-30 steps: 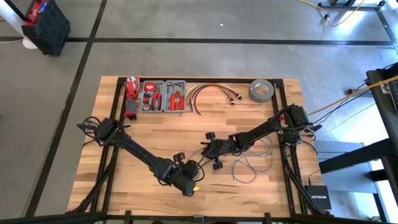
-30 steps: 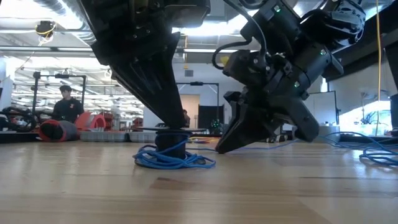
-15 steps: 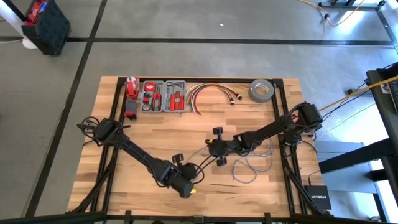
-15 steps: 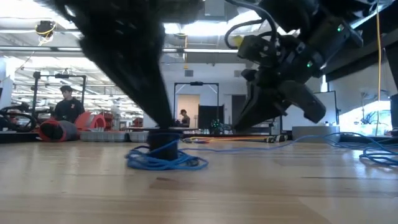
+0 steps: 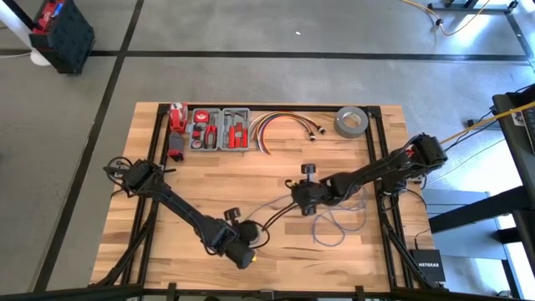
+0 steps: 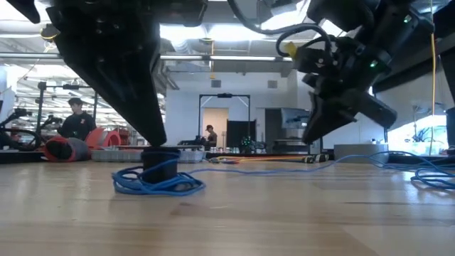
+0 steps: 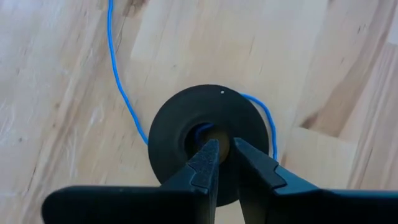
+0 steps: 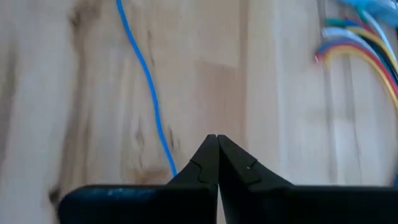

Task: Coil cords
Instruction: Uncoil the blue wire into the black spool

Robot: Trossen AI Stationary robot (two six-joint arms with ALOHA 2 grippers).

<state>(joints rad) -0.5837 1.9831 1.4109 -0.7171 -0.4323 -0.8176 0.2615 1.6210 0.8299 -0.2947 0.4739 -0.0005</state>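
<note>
A: What is the left gripper (image 7: 219, 152) doing?

B: It is standing at about 7 o'clock from the middle of the table (image 5: 251, 167), near the front edge. In the left wrist view its two fingers (image 7: 205, 163) are reaching into the centre hole of a round black disc (image 7: 186, 118), with only a narrow gap between them. I cannot tell whether they are gripping the disc or only sitting inside it.

A: And where is the blue wire (image 6: 158, 185) lying?

B: In the low view it is lying in loose loops on the wood, around the foot of the black disc (image 6: 161, 162). From there one strand is running across the table toward 3 o'clock, passing below the right gripper (image 8: 217, 152).

A: Is the right gripper holding it?

B: Its fingers are pressed together, tip to tip. In the right wrist view the wire (image 8: 144, 74) is coming down to the left finger and disappearing behind it, so the gripper is not pinching the wire. In the high view this gripper (image 5: 303, 194) is sitting a little to the 4 o'clock side of the table's middle, and more wire (image 5: 334, 224) is lying in loose curls just beside it, toward 4 o'clock.

A: What else is on the table?

B: At 12 o'clock, along the back edge, a bundle of coloured cables (image 5: 280, 125) is lying, with a grey tape roll (image 5: 352, 122) at about 1 o'clock and a tool tray (image 5: 218, 130) at about 11 o'clock
</note>
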